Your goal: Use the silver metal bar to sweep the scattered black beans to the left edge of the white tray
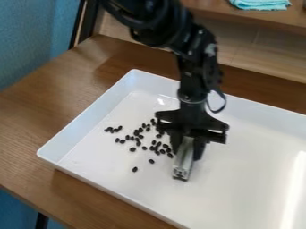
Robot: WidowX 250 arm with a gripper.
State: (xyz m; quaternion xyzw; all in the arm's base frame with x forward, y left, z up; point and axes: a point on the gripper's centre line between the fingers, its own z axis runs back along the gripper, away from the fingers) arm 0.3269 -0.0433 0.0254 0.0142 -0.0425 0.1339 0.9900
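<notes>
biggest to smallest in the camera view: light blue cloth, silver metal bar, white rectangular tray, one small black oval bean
1. White rectangular tray
2. Silver metal bar and light blue cloth: unsure, the cloth is farther back and cut off
3. Small black oval bean

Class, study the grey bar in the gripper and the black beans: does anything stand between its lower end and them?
Nothing visible does. Between the lower end of the bar, held in the gripper, and the nearest beans, I see just the white floor of the tray.
</notes>
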